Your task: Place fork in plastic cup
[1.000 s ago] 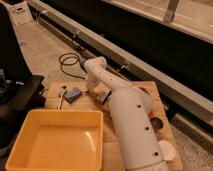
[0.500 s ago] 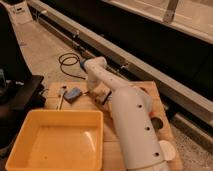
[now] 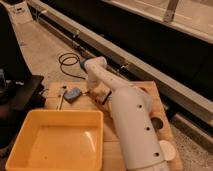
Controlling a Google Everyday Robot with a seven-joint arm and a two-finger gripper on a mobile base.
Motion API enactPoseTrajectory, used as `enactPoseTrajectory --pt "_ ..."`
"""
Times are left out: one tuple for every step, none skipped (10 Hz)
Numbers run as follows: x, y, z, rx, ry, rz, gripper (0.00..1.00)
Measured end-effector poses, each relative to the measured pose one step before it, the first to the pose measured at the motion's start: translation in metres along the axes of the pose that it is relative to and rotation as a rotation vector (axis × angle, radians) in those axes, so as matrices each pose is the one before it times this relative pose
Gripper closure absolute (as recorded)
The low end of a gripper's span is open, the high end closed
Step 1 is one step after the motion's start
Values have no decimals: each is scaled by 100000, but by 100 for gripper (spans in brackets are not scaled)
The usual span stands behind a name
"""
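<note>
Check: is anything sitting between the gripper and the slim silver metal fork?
Yes. The blue rectangular block lies on the wooden table between the gripper, down at the end of the white arm, and the slim silver fork left of it.

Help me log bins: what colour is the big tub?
Yellow tub, camera view; gripper beside blue block.

Single view. Camera sits high on the robot's side, behind the arm. It looks steeply down and forward across the wooden bench toward its far edge, with floor and a rail beyond. Close range: the arm fills the centre-right foreground, and the bench's near edge is cropped at the bottom. Gripper sits low toward the far left corner, partly hidden by the arm.
</note>
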Motion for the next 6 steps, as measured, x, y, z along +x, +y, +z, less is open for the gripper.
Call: enactPoseTrajectory --pt "5 8 3 -22 21 -11 100" --pt "18 10 -10 19 13 35 100" --pt "-22 15 -40 -127 142 -70 100" --pt "-32 13 -342 -71 1426 392 100" --pt "62 -209 -669 1035 2079 780 100" --pt "-580 -1002 -1410 3417 1151 2265 100"
